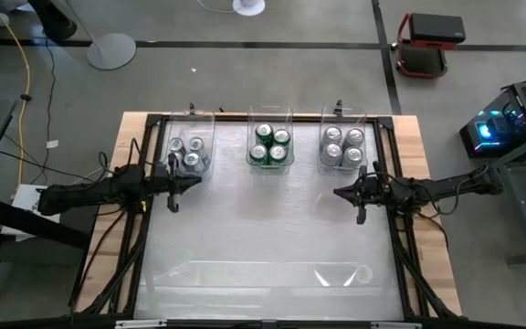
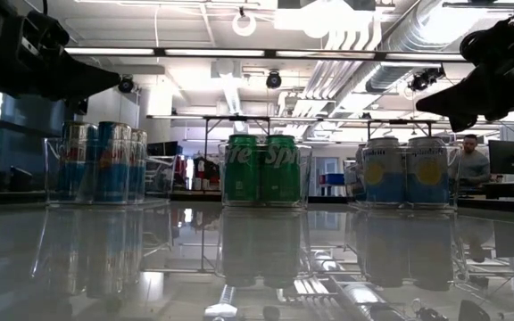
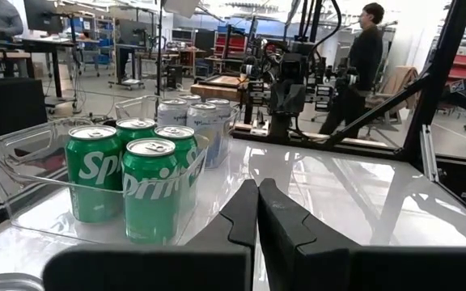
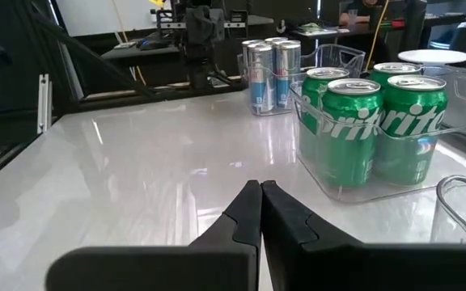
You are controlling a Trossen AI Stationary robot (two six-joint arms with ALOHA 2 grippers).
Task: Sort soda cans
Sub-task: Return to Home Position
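Note:
Three clear bins stand in a row at the table's far side, each with several cans upright on their bases. The left bin (image 1: pixel 189 153) holds silver-and-blue cans (image 2: pixel 103 162). The middle bin (image 1: pixel 270 142) holds green cans (image 3: pixel 148 187), also seen as green cans (image 4: pixel 353 129). The right bin (image 1: pixel 343 144) holds pale silver cans (image 2: pixel 404 171). My left gripper (image 1: pixel 173 185) hovers shut just near of the left bin, above the table. My right gripper (image 1: pixel 359 196) hovers shut just near of the right bin. Both hold nothing.
The glossy white table top (image 1: pixel 263 238) stretches out near of the bins, with a black frame (image 1: pixel 144 228) along its sides. A person (image 3: pixel 369 48) stands in the room beyond the table, and another sits at a desk (image 2: pixel 469 160).

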